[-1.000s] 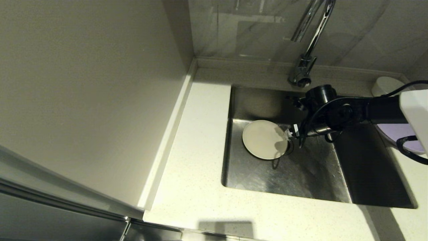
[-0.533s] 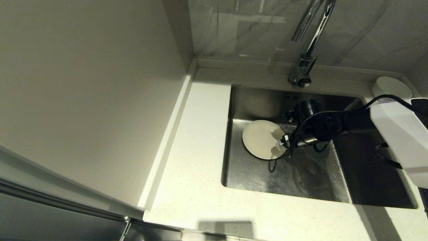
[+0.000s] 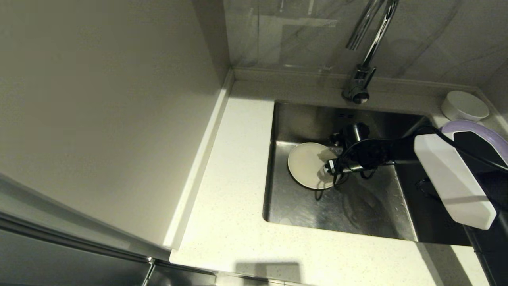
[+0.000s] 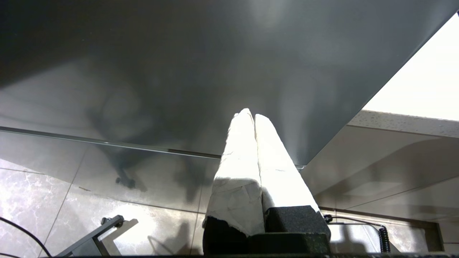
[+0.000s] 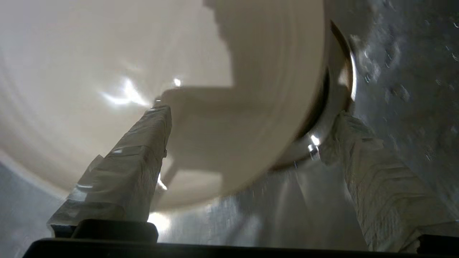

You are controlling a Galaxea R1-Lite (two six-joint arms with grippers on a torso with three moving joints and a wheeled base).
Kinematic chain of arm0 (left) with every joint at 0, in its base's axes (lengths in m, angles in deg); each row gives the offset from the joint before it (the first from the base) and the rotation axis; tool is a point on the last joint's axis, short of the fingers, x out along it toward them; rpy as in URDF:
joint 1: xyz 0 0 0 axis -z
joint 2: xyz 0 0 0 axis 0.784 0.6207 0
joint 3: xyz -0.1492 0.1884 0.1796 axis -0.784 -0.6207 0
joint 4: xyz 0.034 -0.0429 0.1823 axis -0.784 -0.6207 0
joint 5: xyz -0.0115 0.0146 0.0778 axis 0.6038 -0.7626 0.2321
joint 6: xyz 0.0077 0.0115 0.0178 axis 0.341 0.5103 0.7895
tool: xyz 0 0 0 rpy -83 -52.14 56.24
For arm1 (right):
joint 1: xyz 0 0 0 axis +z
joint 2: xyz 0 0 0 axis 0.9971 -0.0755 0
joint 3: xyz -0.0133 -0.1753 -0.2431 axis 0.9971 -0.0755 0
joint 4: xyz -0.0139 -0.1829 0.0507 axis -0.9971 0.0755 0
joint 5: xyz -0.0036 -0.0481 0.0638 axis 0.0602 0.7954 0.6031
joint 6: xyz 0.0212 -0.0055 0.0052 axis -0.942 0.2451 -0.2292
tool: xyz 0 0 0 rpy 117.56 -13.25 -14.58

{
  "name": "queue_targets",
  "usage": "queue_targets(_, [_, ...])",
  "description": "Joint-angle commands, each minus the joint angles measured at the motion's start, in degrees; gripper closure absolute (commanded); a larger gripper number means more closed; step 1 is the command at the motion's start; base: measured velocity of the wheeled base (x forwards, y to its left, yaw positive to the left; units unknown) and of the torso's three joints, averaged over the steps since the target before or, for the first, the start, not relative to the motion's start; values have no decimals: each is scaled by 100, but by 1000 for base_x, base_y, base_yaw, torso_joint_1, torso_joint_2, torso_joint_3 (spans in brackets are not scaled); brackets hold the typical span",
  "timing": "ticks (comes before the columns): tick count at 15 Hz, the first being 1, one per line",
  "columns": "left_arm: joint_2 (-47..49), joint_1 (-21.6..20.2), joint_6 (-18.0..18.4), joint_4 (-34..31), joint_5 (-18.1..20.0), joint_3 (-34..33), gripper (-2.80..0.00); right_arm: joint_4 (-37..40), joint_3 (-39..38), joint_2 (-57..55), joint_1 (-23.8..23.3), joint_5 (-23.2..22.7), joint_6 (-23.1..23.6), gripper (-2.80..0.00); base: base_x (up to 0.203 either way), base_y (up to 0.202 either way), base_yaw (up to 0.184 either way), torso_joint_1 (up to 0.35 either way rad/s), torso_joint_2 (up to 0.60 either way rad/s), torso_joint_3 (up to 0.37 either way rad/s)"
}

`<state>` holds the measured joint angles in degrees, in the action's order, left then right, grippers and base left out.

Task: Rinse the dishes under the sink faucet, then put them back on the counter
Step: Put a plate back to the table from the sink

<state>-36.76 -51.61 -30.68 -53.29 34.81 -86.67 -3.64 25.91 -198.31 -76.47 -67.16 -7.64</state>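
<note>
The cream-beige plate (image 3: 309, 165) lies flat on the floor of the sink (image 3: 337, 210), left of the drain. My right gripper (image 3: 328, 169) is down in the basin at the plate's right edge, open. In the right wrist view one of its fingers (image 5: 143, 143) hangs over the plate (image 5: 107, 71) and the other stands outside the rim by the drain strainer (image 5: 340, 86); neither grips it. The lilac plate (image 3: 476, 124) and the white bowl (image 3: 464, 105) sit on the counter (image 3: 238, 159) at the right. My left gripper (image 4: 252, 116) is shut and empty, parked low by a cabinet front.
The chrome faucet (image 3: 365, 59) rises behind the sink, with its spout high above the basin. My right forearm's white shell (image 3: 452, 178) reaches over the sink's right side and hides part of the lilac plate. A wall panel (image 3: 119, 99) borders the counter on the left.
My right arm has moved down in the sink, keeping the open gripper at the plate's right edge. The lilac plate and the bowl show more.
</note>
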Motion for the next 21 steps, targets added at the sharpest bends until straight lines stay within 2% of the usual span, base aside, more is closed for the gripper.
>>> queue_targets(1, [-18,-2,-4,4,-4,0,0,-131,57,-309,2,12,15,-280,0,0,0,0,0,0])
queue_targets(5, [-18,-2,5,4,-4,0,0,-344,57,-444,9,19,34,-280,0,0,0,0,0,0])
queue_targets(6, [-18,-2,-4,4,-4,0,0,-344,57,-461,11,34,41,0,0,0,0,0,0,0])
queue_targets(15, [-18,-2,5,4,-4,0,0,-857,57,-444,-29,45,43,0,0,0,0,0,0,0])
queue_targets(21, [-18,-2,3,4,-4,0,0,-1067,57,-229,-322,62,38,0,0,0,0,0,0,0])
